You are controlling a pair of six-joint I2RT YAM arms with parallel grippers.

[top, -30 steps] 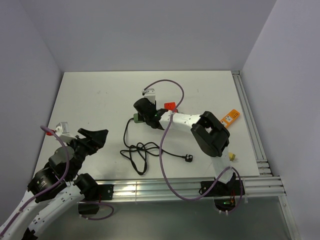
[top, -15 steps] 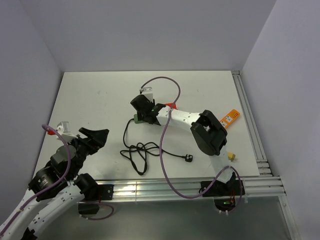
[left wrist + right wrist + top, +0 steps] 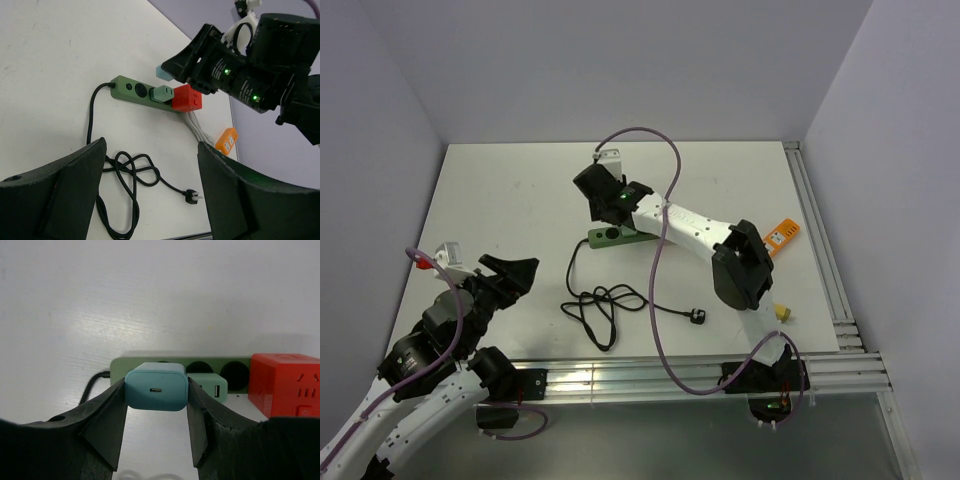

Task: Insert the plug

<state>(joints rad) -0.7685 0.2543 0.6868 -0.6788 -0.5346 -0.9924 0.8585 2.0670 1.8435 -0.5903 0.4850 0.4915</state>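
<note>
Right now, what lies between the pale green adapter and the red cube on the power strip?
One empty socket of the power strip, seen in the right wrist view between the pale green adapter and the red cube.

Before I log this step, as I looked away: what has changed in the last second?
The right tool, shut on the charger, rose almost straight up. It has gone higher above the strip, and more of the strip now shows in the top view. The left tool, the cord and the strip stayed put.
</note>
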